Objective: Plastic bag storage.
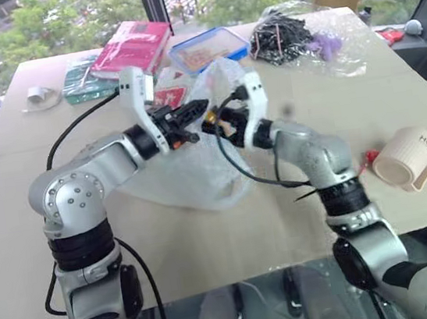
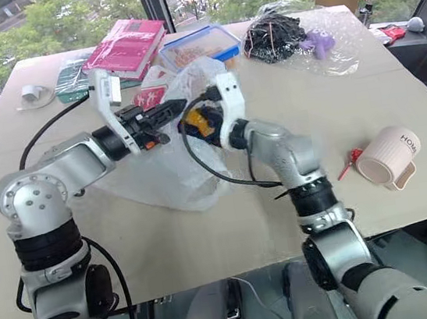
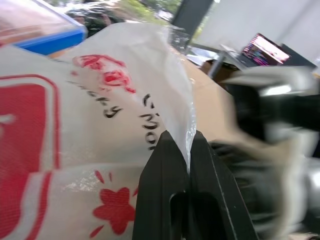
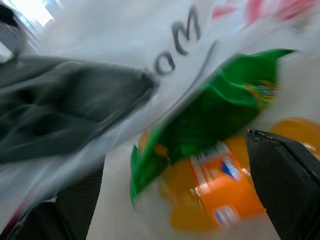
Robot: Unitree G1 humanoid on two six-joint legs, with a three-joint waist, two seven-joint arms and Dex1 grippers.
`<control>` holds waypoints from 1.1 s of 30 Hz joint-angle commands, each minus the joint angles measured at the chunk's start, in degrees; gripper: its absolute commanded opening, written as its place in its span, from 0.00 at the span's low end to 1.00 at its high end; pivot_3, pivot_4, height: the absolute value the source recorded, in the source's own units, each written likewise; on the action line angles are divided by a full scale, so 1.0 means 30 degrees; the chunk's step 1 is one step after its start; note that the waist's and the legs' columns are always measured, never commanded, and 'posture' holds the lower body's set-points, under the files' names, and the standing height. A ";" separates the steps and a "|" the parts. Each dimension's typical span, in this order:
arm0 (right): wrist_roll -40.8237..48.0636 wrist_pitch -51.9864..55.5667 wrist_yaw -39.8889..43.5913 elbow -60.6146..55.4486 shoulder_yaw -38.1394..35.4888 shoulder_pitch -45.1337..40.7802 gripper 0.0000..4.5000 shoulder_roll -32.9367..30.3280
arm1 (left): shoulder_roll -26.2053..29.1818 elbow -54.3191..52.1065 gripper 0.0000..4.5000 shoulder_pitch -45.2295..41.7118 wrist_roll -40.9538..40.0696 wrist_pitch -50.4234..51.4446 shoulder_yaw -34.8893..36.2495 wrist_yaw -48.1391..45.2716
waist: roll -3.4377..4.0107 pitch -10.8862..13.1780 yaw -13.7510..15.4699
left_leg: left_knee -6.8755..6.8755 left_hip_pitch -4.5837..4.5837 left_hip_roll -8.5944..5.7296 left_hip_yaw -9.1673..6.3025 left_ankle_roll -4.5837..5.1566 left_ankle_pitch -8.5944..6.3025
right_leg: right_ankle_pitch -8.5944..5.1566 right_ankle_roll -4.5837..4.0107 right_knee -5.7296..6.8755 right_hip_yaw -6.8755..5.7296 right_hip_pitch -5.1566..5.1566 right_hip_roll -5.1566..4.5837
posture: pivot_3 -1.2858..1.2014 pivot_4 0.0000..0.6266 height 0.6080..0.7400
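Note:
The plastic bag (image 1: 192, 174), thin, translucent white with red print, lies crumpled in the middle of the table, its top edge lifted. My left gripper (image 1: 196, 114) is shut on that raised edge; in the left wrist view the film of the bag (image 3: 100, 125) is pinched between the two black fingers (image 3: 165, 190). My right gripper (image 1: 213, 124) faces it from the right, close to the bag's mouth, open. In the right wrist view its fingers (image 4: 285, 180) stand wide apart before an orange and green packet (image 4: 215, 170) seen through the bag.
At the back of the cardboard-covered table (image 1: 208, 239) lie a pink book (image 1: 132, 46), a blue-rimmed clear box (image 1: 207, 49), a green packet (image 1: 81, 78) and a clear bag of black bits (image 1: 292, 39). A beige mug (image 1: 406, 158) lies on its side at the right.

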 commanded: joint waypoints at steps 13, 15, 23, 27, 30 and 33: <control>0.4419 0.4600 -0.5051 -1.2015 -0.6109 0.2368 0.99 -0.3552 | -0.1116 0.1948 0.00 -0.1724 0.1551 -0.1687 -0.1911 -0.1191 | 0.0001 0.0001 0.0330 | -0.0002 0.0003 -0.0002 0.0013 0.0004 0.0001 | 0.0000 0.0000 -0.0005 0.0004 0.0003 0.0014 | 0.52 0.24 1.00; 0.3583 0.7318 -0.6450 -1.2815 -0.7232 0.3491 0.99 -0.5817 | -0.0969 0.1942 0.00 -0.1749 0.1649 -0.1697 -0.1878 -0.1357 | -0.0003 -0.0001 0.0492 | -0.0002 -0.0009 -0.0003 0.0009 0.0007 -0.0002 | -0.0001 0.0000 -0.0018 0.0000 0.0005 0.0012 | 0.52 0.24 1.00; 0.3036 1.1843 -0.7553 -1.5825 -1.0768 0.7747 0.99 -0.9190 | 0.0654 0.2250 0.00 -0.2275 0.3202 -0.2729 -0.2513 -0.3227 | 0.0011 0.0007 0.0317 | -0.0013 0.0007 0.0001 0.0039 0.0019 -0.0008 | -0.0003 -0.0003 -0.0015 0.0033 -0.0002 0.0022 | 0.52 0.24 1.00; 0.3940 1.2848 -0.5137 -1.6697 -1.3581 0.9852 0.99 -1.1953 | 0.0686 0.2458 0.00 -0.2109 0.3524 -0.2949 -0.2615 -0.3640 | 0.0014 0.0014 0.0486 | -0.0002 0.0001 -0.0007 0.0025 0.0094 -0.0051 | -0.0007 0.0007 -0.0044 0.0024 0.0021 0.0015 | 0.52 0.24 1.00; 0.5704 1.5192 -0.3876 -1.5642 -1.8102 0.9529 0.99 -1.1299 | 0.0656 0.2566 0.00 -0.2009 0.3723 -0.3019 -0.2645 -0.3866 | 0.0005 0.0015 0.0502 | 0.0008 0.0007 -0.0008 0.0027 0.0092 -0.0050 | -0.0005 0.0011 -0.0048 0.0028 0.0032 0.0016 | 0.52 0.24 1.00; 0.7007 1.5443 -0.3738 -1.4407 -2.1747 0.9716 0.99 -1.1399 | 0.0576 0.2811 0.00 -0.2101 0.3825 -0.2976 -0.2498 -0.3990 | 0.0007 0.0015 0.0538 | 0.0010 0.0016 -0.0002 0.0023 0.0105 -0.0057 | -0.0004 0.0009 -0.0040 0.0027 0.0038 0.0021 | 0.52 0.24 1.00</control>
